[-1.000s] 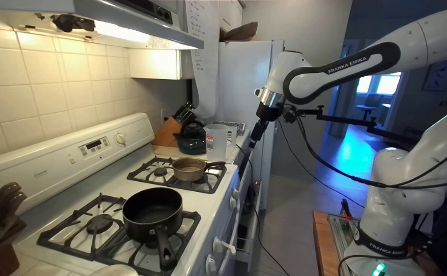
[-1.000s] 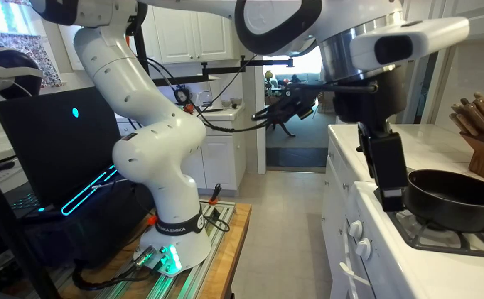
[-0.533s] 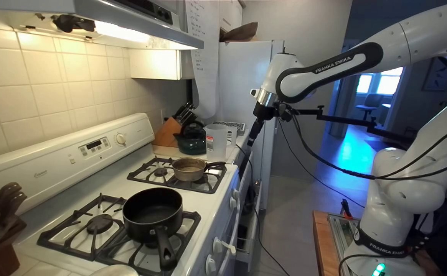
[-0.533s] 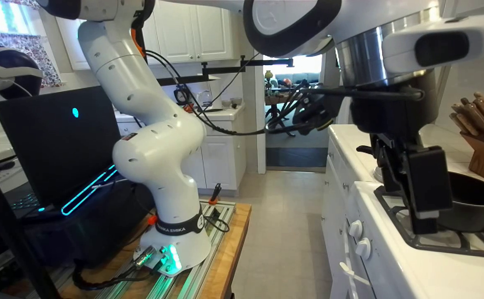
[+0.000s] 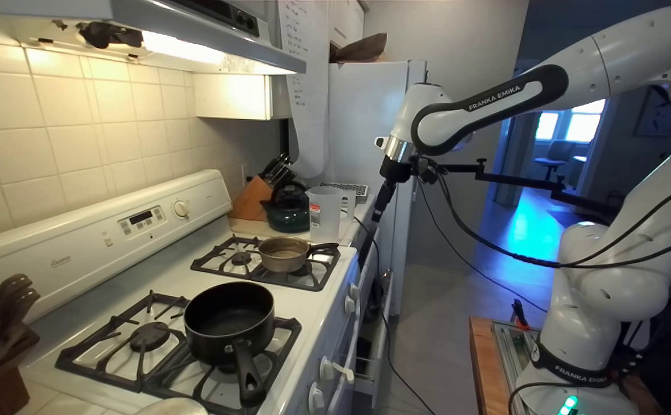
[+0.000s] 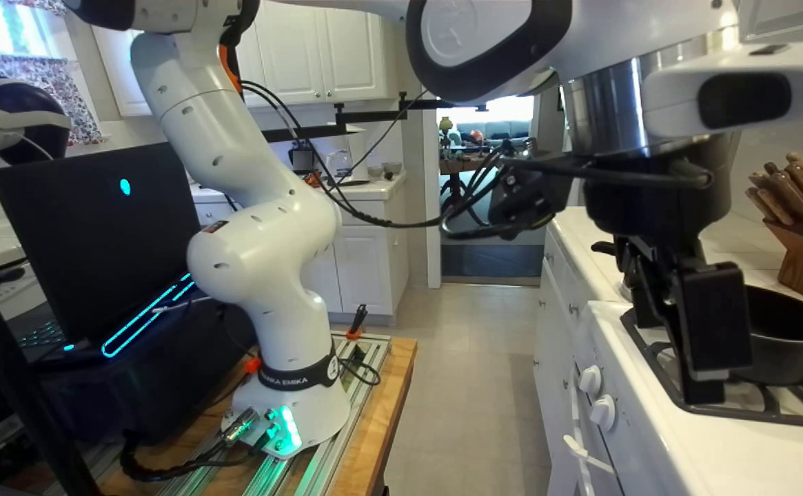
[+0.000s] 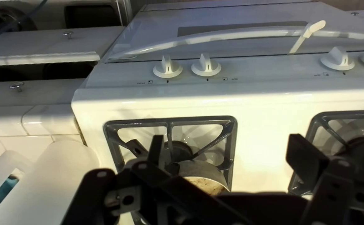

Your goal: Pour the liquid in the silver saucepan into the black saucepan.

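Fingers stand spread wide and angled downward. "FRANKA EMIKA" is printed along the forearm and again on the base band; handwriting on the hanging paper is too small to read. The arm reaches out from its base, forearm sloping down to a wrist tipped toward the stove. The silver saucepan sits upright on the far grate, near a pale pitcher; the black saucepan stands on the near grate; both are apart from the fingers.
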Controlling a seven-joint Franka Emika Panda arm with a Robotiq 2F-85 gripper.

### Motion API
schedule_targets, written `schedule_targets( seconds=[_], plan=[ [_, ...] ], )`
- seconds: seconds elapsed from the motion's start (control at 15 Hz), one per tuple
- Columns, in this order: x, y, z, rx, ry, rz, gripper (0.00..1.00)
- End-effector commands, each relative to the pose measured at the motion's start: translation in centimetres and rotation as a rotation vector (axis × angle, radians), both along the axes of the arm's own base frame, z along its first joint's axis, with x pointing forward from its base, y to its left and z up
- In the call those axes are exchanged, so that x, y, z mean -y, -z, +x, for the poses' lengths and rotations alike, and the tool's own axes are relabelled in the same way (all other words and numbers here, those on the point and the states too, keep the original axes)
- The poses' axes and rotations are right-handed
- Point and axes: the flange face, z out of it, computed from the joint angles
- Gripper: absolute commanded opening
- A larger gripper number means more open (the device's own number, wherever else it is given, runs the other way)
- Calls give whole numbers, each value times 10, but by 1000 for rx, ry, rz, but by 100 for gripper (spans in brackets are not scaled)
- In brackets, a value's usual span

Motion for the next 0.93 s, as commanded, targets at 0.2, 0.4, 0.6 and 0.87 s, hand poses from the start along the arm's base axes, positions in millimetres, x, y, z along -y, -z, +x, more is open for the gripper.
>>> schedule_targets(
  seconds=[0.2,0.4,0.6,0.87],
  plan=[
    [35,11,35,-91,-194,18,100],
    [44,17,55,-112,-239,-42,100],
    [51,28,76,-115,-272,-75,100],
    [65,42,100,-91,-325,-116,100]
  ],
)
